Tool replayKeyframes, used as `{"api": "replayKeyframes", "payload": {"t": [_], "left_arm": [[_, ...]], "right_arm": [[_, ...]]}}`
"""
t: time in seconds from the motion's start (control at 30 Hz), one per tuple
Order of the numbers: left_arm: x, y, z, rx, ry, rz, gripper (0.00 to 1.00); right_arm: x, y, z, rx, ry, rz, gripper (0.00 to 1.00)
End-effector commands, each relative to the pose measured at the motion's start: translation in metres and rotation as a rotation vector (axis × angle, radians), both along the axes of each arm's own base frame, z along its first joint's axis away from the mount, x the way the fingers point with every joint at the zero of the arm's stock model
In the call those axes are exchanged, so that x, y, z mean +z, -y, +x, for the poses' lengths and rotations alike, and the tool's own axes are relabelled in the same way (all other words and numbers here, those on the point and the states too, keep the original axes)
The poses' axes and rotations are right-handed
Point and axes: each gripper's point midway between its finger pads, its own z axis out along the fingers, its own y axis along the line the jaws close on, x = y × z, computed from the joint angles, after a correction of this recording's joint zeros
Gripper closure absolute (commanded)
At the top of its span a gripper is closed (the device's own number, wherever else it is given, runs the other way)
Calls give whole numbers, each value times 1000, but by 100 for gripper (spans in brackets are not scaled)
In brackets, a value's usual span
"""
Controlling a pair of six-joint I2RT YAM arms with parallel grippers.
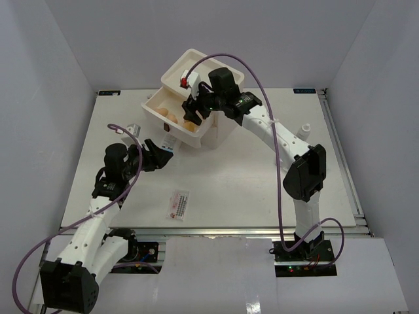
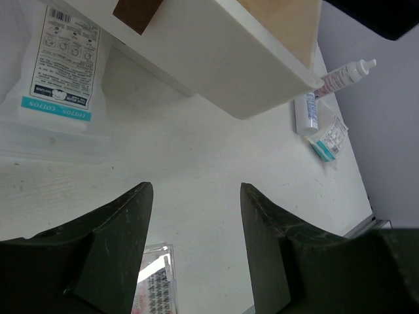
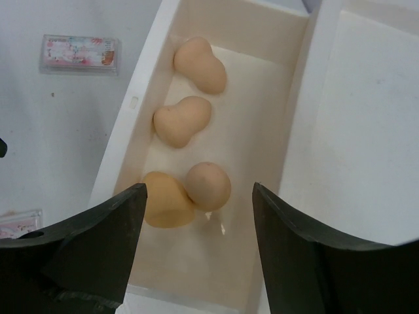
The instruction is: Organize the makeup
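Several tan egg-shaped sponges (image 3: 182, 121) lie in the pulled-out drawer (image 3: 147, 85) of the cream box (image 1: 203, 69). My right gripper (image 3: 198, 188) hangs open just above them, with nothing between its fingers; in the top view the right gripper (image 1: 195, 108) is over that drawer. Well above the table beside the box, my left gripper (image 2: 195, 186) is open and empty. A blue-print sachet (image 2: 59, 65) lies ahead of it on the left. A pink-red sachet (image 1: 178, 203) lies near the front. A white-blue tube (image 2: 306, 111) and a small white bottle (image 2: 344, 73) lie farther right.
A small teal-edged sachet (image 2: 329, 139) lies by the tube. Another pink sachet (image 3: 80, 52) rests on the table left of the drawer. A small red item (image 1: 184, 82) sits on my right gripper. White walls enclose the table (image 1: 249, 190).
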Motion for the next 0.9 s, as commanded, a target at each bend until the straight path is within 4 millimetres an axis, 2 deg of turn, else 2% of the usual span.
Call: {"api": "replayKeyframes", "payload": {"t": [0.0, 0.1, 0.17, 0.47, 0.63, 0.87], "left_arm": [[13, 4, 19, 27, 11, -66, 36], [9, 3, 34, 50, 2, -64, 37], [2, 2, 45, 64, -24, -53, 38], [9, 1, 71, 79, -3, -19, 38], [11, -3, 79, 100, 3, 11, 39], [7, -6, 85, 119, 3, 30, 39]], "right_arm": [[90, 21, -6, -28, 228, 85, 25], [81, 28, -2, -52, 247, 48, 25], [67, 32, 8, -96, 245, 15, 25], [30, 33, 43, -184, 264, -65, 30], [19, 34, 51, -194, 252, -78, 33], [6, 33, 51, -182, 213, -81, 39]]}}
